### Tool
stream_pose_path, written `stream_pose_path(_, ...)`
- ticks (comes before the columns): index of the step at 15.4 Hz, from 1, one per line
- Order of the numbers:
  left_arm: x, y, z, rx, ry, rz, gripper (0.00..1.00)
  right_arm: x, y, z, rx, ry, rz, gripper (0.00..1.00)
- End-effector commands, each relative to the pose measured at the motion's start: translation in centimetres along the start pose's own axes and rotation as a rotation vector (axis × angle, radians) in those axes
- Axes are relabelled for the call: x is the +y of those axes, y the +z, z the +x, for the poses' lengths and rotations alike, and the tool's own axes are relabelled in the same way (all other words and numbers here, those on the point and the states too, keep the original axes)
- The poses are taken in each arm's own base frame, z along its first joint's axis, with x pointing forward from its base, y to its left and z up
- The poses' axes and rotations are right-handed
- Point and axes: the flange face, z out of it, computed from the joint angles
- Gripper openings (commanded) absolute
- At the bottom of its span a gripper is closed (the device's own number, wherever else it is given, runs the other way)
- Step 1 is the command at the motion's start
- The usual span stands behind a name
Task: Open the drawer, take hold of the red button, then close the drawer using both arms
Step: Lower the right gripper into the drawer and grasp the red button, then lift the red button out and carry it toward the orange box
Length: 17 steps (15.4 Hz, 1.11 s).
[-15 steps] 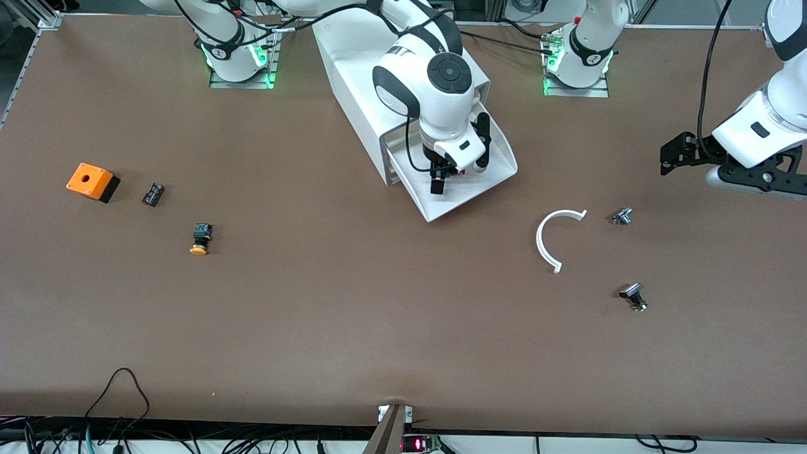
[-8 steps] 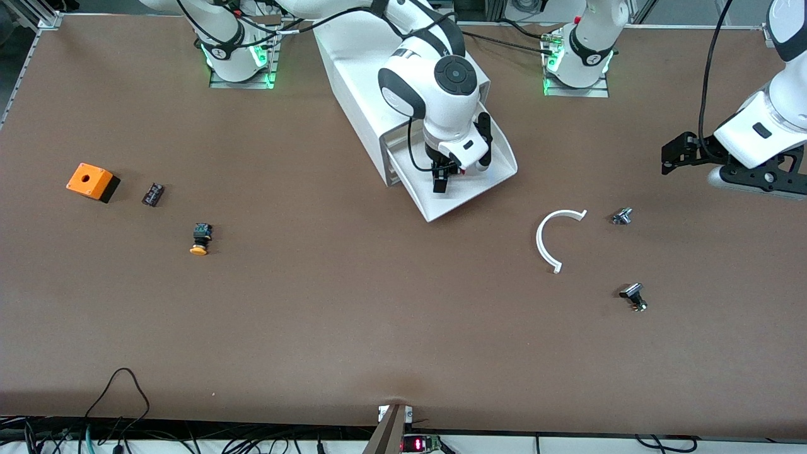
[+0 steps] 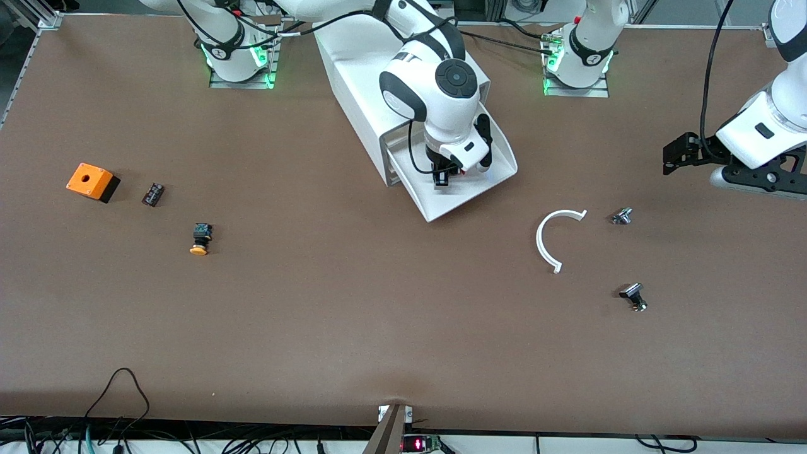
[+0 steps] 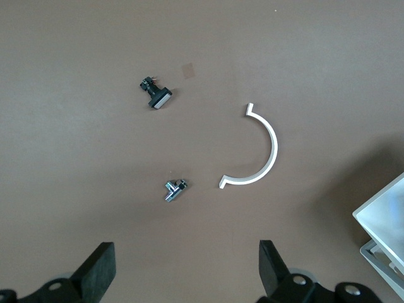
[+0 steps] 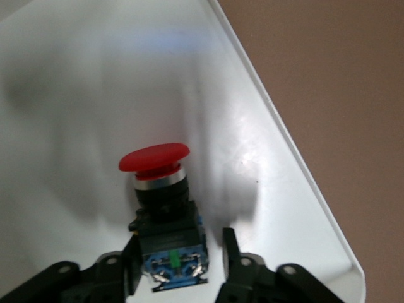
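The drawer [image 3: 470, 197] is pulled out of the white cabinet [image 3: 353, 82]; its corner also shows in the left wrist view [image 4: 386, 214]. The button [image 5: 159, 183], with its red cap and black body, lies on the drawer floor [image 5: 82, 88]. My right gripper [image 5: 180, 245] is down in the drawer, open, with a finger on either side of the button's body: one finger touches it and the other stands a little apart. In the front view the right gripper [image 3: 442, 179] hides the button. My left gripper [image 3: 667, 157] waits open and empty over the table at the left arm's end, as the left wrist view [image 4: 186, 252] also shows.
An orange box with a hole [image 3: 92, 181], a small black part [image 3: 152, 193] and an orange-capped button [image 3: 200, 240] lie toward the right arm's end. A white curved piece [image 3: 553, 239] and two small metal parts [image 3: 622, 216] [image 3: 633, 297] lie under the left gripper's side.
My right gripper has sunk lower into the drawer, toward the cabinet. My left arm has barely shifted.
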Motion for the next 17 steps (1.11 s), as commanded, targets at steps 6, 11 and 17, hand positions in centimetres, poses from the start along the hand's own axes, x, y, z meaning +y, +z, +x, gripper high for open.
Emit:
stream_pose_path(6, -0.2, -0.6, 0.2, 0.004, -0.010, 0.007, 1.00, 0.2, -2.4, 0.3, 0.019, -0.011, -0.031, 0.22)
stream_pose_path(11, -0.2, -0.6, 0.1, 0.002, -0.007, 0.006, 1.00, 5.6, -10.2, -5.2, 0.071, 0.141, -0.115, 0.22)
stream_pose_path(17, 0.3, -1.6, 0.2, 0.015, -0.001, 0.008, 1.00, 14.2, -9.8, -19.1, -0.002, 0.452, -0.117, 0.22)
